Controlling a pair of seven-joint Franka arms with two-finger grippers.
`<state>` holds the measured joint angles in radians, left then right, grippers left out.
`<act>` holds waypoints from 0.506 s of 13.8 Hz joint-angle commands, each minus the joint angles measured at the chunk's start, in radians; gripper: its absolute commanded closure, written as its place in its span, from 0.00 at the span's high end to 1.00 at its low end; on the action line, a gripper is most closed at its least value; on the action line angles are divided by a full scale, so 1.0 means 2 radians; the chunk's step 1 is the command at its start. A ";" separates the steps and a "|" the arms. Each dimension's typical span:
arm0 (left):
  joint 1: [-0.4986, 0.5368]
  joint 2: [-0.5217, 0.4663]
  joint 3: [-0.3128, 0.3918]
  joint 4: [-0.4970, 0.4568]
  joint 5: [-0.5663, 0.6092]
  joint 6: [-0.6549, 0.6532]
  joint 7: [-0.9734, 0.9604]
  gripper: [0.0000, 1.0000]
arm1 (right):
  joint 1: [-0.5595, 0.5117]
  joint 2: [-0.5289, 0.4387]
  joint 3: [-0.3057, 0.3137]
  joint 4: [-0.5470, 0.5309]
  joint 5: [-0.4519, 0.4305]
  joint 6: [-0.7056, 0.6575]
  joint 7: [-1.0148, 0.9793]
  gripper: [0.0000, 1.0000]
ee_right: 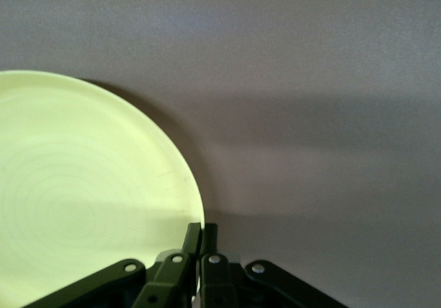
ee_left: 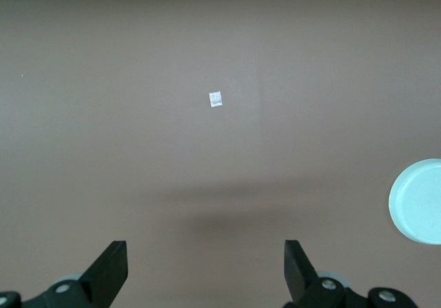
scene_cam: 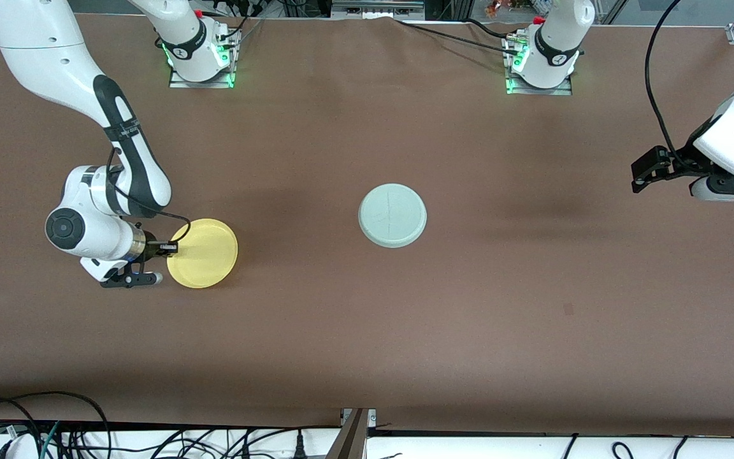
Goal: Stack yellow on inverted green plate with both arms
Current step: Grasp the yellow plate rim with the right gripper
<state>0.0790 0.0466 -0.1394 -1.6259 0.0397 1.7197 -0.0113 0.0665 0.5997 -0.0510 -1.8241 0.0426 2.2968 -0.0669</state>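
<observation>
The yellow plate (scene_cam: pixel 204 253) lies low at the right arm's end of the table. My right gripper (scene_cam: pixel 167 248) is shut on its rim at the side toward the right arm's end. The right wrist view shows the plate (ee_right: pixel 83 198) with the rim pinched between the shut fingers (ee_right: pixel 191 239). The green plate (scene_cam: pixel 392 215) lies upside down, flat underside up, near the table's middle. It also shows in the left wrist view (ee_left: pixel 420 201). My left gripper (scene_cam: pixel 644 172) is open and empty, up in the air over the left arm's end of the table, where that arm waits.
A small white tag (ee_left: pixel 216 99) lies on the brown table. A faint dark mark (scene_cam: pixel 568 309) lies nearer the front camera than the green plate. Cables (scene_cam: pixel 74 433) run along the table's near edge. The two arm bases (scene_cam: pixel 201 57) stand at the top.
</observation>
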 commanded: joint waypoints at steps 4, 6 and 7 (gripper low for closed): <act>0.007 -0.009 -0.005 -0.003 0.010 -0.007 0.008 1.00 | -0.003 -0.015 0.006 0.076 0.077 -0.110 0.017 0.00; 0.007 -0.009 -0.005 -0.004 0.010 -0.008 0.008 1.00 | -0.002 -0.028 0.006 0.097 0.095 -0.163 0.023 0.00; 0.007 -0.009 -0.005 -0.004 0.010 -0.008 0.007 1.00 | -0.001 -0.038 0.006 0.098 0.102 -0.176 0.024 0.00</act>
<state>0.0800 0.0465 -0.1393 -1.6258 0.0397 1.7180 -0.0113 0.0674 0.5639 -0.0471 -1.6402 0.2154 2.0131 -0.0378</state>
